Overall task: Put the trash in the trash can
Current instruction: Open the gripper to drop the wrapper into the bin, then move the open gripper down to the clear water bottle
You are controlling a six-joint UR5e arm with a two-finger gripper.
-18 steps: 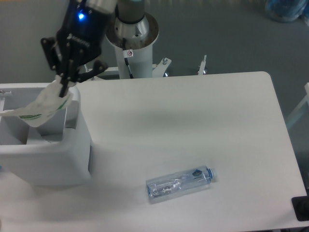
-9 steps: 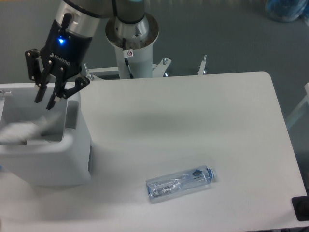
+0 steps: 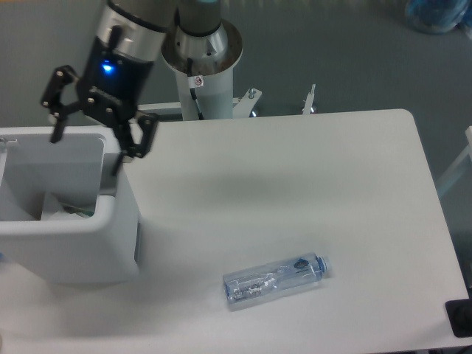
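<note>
The white trash can (image 3: 110,243) stands at the table's left edge. Inside it, low against the near wall, a bit of the white plastic packet (image 3: 68,212) shows. My gripper (image 3: 87,151) hangs above the can's far right corner, open wide, with nothing between its fingers. A clear plastic bottle (image 3: 274,281) with a blue cap lies on its side on the table near the front edge, well to the right of the can and far from the gripper.
The robot's white base column (image 3: 203,70) stands behind the table's far edge. A black object (image 3: 460,317) sits at the table's front right corner. The table top (image 3: 295,184) spreads between can and bottle.
The gripper let go of the white packet, which dropped into the trash can. The fingers have spread wider and the gripper has shifted slightly right and turned. The bottle has not moved.
</note>
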